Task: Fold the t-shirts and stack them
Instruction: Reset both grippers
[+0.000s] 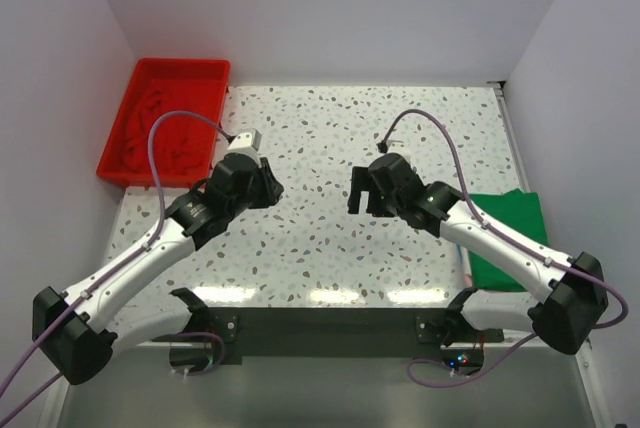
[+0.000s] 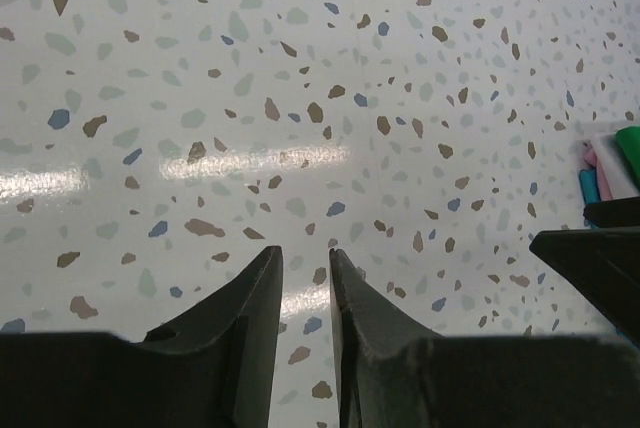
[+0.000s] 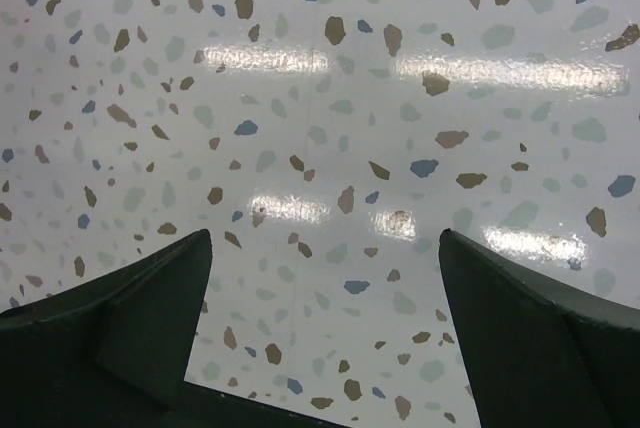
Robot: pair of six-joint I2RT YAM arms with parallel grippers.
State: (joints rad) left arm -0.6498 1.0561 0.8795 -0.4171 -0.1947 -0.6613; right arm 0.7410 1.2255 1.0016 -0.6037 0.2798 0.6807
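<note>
A folded bright green t-shirt (image 1: 515, 223) lies on the table's right side, partly under my right arm. In the left wrist view, the edge of a stack shows green (image 2: 630, 143), white (image 2: 612, 163), pink (image 2: 590, 156) and teal (image 2: 590, 186) layers. A dark red shirt (image 1: 160, 133) lies crumpled in the red tray (image 1: 185, 65). My left gripper (image 1: 270, 188) hovers over bare table, its jaws (image 2: 305, 248) almost together and empty. My right gripper (image 1: 362, 198) hovers mid-table, wide open and empty (image 3: 325, 233).
The speckled tabletop (image 1: 320, 138) lies between and beyond the two grippers. White walls close the back and sides. The red tray stands at the far left corner. A dark part of the right gripper (image 2: 600, 258) shows at the left wrist view's right edge.
</note>
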